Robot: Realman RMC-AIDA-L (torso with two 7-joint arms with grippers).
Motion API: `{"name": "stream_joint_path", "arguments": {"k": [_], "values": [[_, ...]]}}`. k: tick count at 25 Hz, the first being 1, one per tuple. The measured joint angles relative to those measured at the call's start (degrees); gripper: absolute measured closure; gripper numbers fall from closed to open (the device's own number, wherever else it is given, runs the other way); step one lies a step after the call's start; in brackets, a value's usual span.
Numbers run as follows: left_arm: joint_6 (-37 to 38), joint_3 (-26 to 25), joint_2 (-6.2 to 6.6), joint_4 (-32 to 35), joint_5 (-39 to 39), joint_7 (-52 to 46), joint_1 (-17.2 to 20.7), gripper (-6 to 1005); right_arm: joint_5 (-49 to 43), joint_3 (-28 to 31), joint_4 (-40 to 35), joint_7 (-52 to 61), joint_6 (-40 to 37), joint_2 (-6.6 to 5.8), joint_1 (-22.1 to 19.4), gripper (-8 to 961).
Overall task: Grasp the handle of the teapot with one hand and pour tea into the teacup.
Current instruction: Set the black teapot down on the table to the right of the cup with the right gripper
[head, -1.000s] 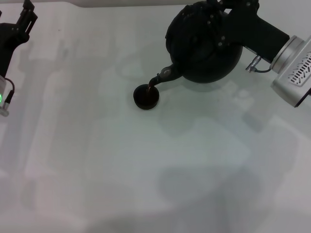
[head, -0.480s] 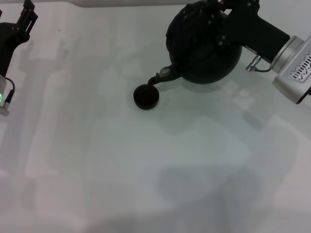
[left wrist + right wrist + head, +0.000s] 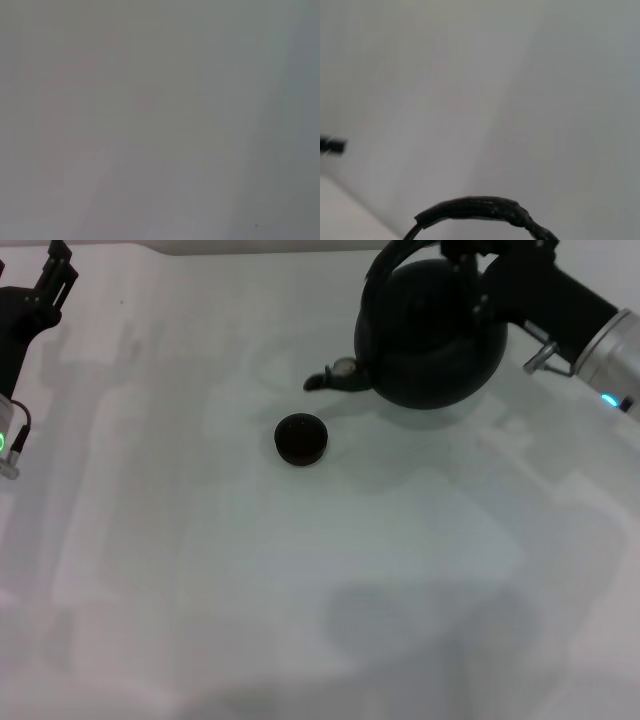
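Observation:
The large round black teapot [image 3: 432,338] hangs nearly level at the back right. Its short spout [image 3: 335,375] points left and stands above and to the right of the teacup, apart from it. The small dark teacup [image 3: 301,438] sits on the table just left of centre. My right gripper [image 3: 468,254] is shut on the black arched handle [image 3: 384,262] over the pot. A stretch of that handle [image 3: 480,209] shows in the right wrist view. No stream of tea is visible. My left gripper [image 3: 57,270] stays parked at the far left, open.
The pale table [image 3: 300,590] spreads out in front of the cup and to its left. The left wrist view holds only a blurred grey surface.
The teapot has tipped back from pouring. Its spout rose away from the cup and the dark stream stopped. My right arm shifted slightly to the right.

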Motion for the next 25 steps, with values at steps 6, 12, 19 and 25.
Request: {"name": "stream_joint_path", "arguments": {"k": [6, 12, 19, 25], "values": [[0.0, 0.0, 0.00, 0.0, 0.0, 0.0, 0.2, 122, 1.2, 0.8, -0.2, 9.6, -2.9, -0.28, -2.1, 799], [0.3, 0.0, 0.00, 0.1, 0.1, 0.0, 0.5, 123, 1.2, 3.0, 0.0, 15.5, -7.2, -0.46, -6.1, 787], [0.3, 0.0, 0.00, 0.1, 0.3, 0.0, 0.3, 122, 1.0, 3.7, 0.3, 18.2, -8.4, -0.63, -9.5, 772], [0.4, 0.0, 0.00, 0.1, 0.3, 0.1, 0.0, 122, 0.9, 3.4, 4.6, 19.0, -8.4, -0.44, -9.4, 759]]}}
